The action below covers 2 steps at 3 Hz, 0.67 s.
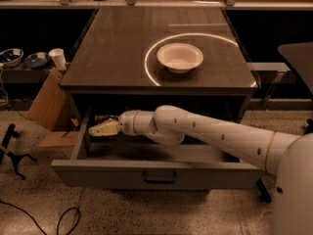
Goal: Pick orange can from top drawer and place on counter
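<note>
Right now it's the pick step: end effector (103, 129) is inside the open top drawer (156, 174), at its view-left end, low over the drawer floor. Orange can (101, 118) looks to be the mottled shape just behind it, twd the drawer's back. It's partly hidden, so not 100% sure. Touching or only beside: can't tell. Whether the end effector is spread or clamped can't be told either. Nothing lifted yet, so prob early in the task.

Next move, IMO: get the can squarely in the grip, close, then lift clear of the drawer wall & the table edge overhead. After that, up onto the table (117, 48), which sits above and behind the end effector. White bowl (180, 58) is up there, off to its view-right, so steer clear.

Pose: arm comes in from view-right, forearm slanting down into the drawer, wrist bent, tip pointing view-left, approx level.
</note>
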Each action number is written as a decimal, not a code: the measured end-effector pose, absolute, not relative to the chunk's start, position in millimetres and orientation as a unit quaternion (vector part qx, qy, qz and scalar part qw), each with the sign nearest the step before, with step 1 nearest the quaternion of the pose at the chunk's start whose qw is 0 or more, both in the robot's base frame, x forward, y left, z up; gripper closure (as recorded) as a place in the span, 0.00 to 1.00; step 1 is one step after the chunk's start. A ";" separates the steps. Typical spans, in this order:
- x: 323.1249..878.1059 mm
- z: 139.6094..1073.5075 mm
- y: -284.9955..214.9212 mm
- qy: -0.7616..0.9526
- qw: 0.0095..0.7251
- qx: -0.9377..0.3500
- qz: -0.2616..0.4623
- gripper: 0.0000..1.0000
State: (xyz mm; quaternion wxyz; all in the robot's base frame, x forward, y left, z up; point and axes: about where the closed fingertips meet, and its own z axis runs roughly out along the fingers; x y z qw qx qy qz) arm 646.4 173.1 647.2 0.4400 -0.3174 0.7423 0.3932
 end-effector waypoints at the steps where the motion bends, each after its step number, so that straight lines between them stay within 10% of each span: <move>1: 649.0 633.3 169.2 0.745 0.433 -0.323 0.391 0.02; 2: 650.1 625.0 167.1 0.749 0.423 -0.332 0.386 0.25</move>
